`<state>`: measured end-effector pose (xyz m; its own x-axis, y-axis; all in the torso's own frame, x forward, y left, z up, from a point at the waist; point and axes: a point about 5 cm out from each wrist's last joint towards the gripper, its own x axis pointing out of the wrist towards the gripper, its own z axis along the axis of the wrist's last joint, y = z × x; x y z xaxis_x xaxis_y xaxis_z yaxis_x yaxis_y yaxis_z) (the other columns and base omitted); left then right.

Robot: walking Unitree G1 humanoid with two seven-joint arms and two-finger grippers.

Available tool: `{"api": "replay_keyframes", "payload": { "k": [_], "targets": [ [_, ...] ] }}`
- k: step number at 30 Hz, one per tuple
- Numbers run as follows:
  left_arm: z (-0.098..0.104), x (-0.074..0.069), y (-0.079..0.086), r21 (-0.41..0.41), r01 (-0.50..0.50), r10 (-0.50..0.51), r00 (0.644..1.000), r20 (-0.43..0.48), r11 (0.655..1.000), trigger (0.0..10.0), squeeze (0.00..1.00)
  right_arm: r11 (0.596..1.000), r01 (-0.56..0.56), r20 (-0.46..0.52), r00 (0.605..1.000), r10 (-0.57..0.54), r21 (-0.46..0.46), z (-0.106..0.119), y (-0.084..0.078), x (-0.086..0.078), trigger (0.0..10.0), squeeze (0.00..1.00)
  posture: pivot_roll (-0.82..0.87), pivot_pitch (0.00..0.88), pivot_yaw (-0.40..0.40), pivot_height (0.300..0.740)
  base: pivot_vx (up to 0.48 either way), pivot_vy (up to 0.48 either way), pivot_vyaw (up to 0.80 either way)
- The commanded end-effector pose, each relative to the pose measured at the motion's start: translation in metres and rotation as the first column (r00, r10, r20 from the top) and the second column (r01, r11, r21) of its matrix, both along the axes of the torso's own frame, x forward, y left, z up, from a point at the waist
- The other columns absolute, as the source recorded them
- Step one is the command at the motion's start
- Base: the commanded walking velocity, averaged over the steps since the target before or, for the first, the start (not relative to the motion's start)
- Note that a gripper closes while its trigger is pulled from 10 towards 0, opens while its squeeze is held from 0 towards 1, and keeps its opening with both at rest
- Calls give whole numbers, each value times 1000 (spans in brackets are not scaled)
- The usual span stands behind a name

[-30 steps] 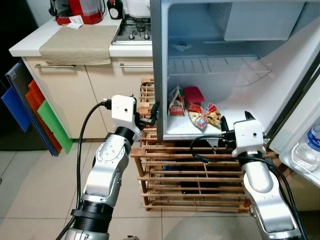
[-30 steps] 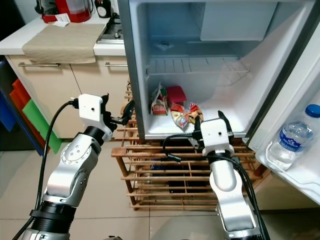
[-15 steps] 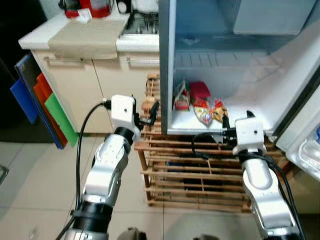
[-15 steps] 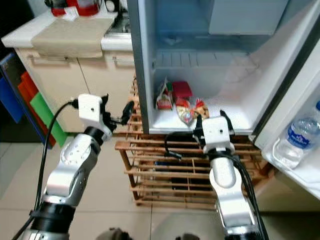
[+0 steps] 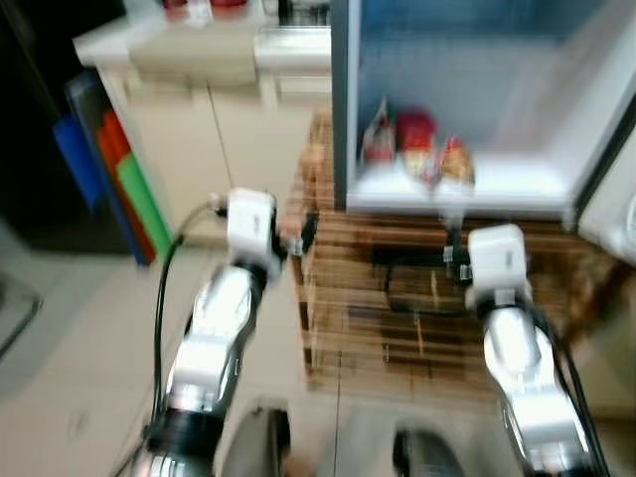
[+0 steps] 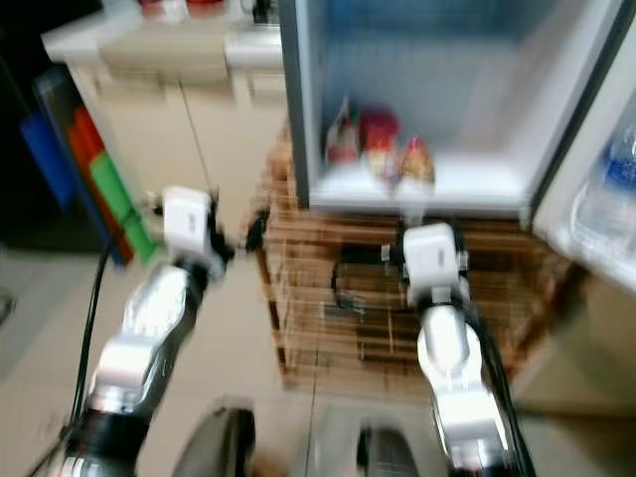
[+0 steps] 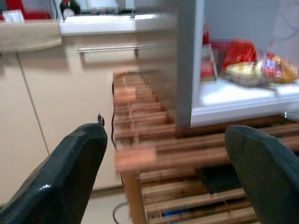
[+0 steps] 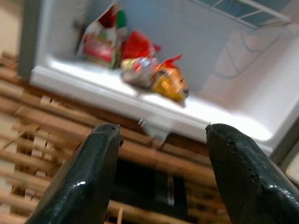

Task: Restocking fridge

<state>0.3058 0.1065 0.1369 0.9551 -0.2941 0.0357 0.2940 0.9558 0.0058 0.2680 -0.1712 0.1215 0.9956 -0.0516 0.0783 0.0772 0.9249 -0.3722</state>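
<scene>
Kitchen floor tiles spread pale beneath us, blurred as our head camera swings, and we take that blur as a sign we are lowering our body. Our right hand (image 8: 156,172) is open and holds nothing, its two black fingers (image 8: 84,182) spread wide and aimed at the lip of the open fridge (image 5: 343,119); from the head view it sits at about 4 o'clock, in front of the wooden rack (image 5: 397,298) that carries the fridge. Our left hand (image 7: 163,177) is likewise open and empty, out at 9 o'clock beside the fridge's grey side wall, pointing past it toward the cupboard front (image 7: 84,93). We judge both hands are held level and forward simply to keep them clear while we lower our body, since neither is near anything to grasp. Outward from the right hand, the task's goods lie on the fridge floor just behind the white lip: a red-and-white snack bag (image 8: 100,39) stands toward the back corner, a red packet (image 8: 138,45) beside it, and a yellow-orange packet (image 8: 166,79) lies nearest the front, touching its neighbours. They look stocked already, grouped to one side so the rest of the floor stays free. Farther out, a water bottle (image 6: 608,189) stands in the door shelf at 2 o'clock, and the counter (image 5: 199,45) lies at 11 o'clock.
</scene>
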Motion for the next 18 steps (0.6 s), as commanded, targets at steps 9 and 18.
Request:
{"api": "replay_keyframes", "payload": {
  "k": [9, 18],
  "targets": [
    [9, 1, -2, -45, 49, -48, 998, 36, 998, 10000, 0, 1000, 2, 61, 998, -1, -14, 9, 5, 5, 10000, 0, -57, 0, 58, 583, 255, 0, 0],
    [19, -2, -7, -45, 91, -85, 990, 110, 995, 10000, 0, 1000, 15, 95, 995, -13, -19, 14, 5, 8, 10000, 0, -57, 0, 53, 583, 480, 0, 0]
  ]
}}
